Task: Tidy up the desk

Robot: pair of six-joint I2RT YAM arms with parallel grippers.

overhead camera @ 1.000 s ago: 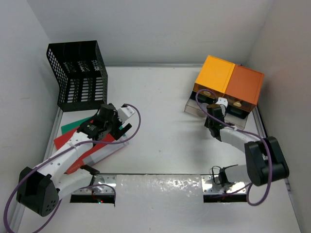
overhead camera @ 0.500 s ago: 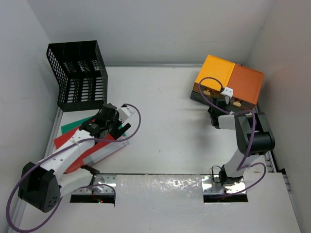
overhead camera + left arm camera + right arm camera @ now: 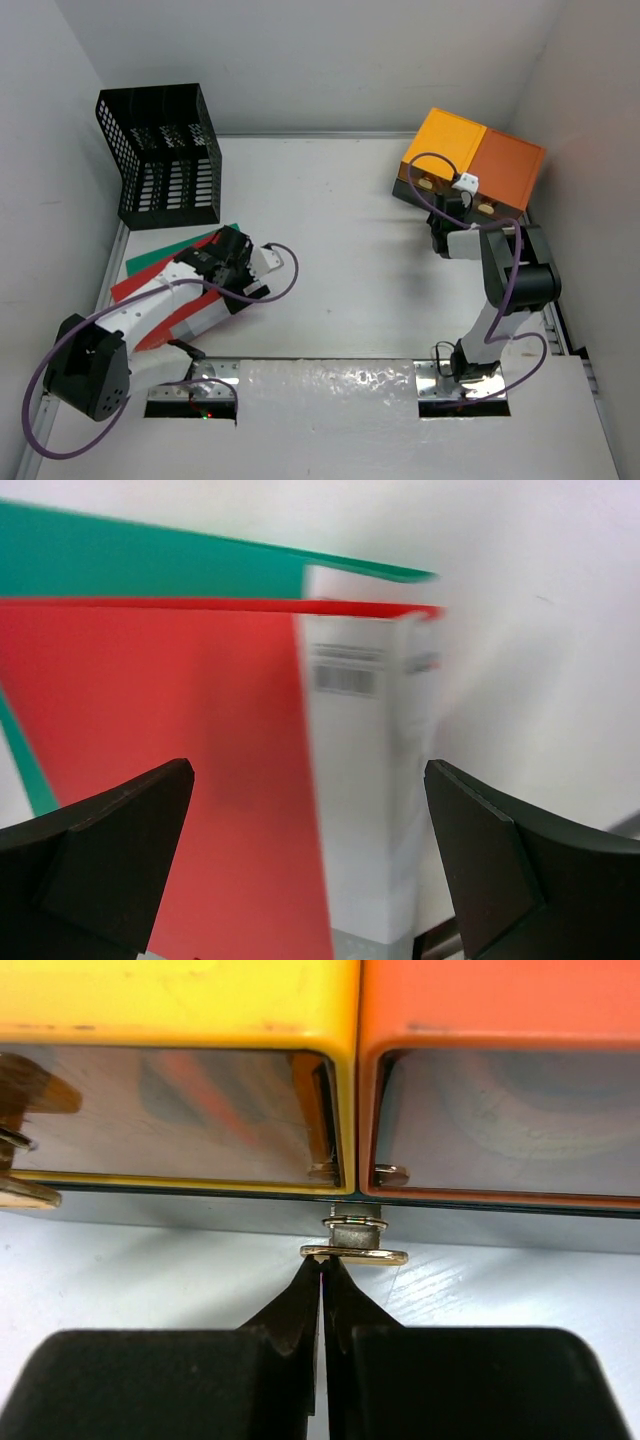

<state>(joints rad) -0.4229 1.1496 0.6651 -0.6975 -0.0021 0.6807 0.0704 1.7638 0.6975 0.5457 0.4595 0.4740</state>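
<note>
Shows left gripper (image 3: 308, 770) spread wide over a red folder (image 3: 150, 730) on the white desk (image 3: 340, 220) beneath both arms; right gripper (image 3: 320, 1265) pinched closed, tips at a brass ring (image 3: 355, 1253) fronting orange drawer boxes (image 3: 500, 1000).

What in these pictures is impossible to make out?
- Left wrist view: the print on the barcode label, which is blurred.
- Top view: much of the red folder, covered by the left arm.
- Right wrist view: whatever lies behind the drawer fronts, which show only reflections.
</note>
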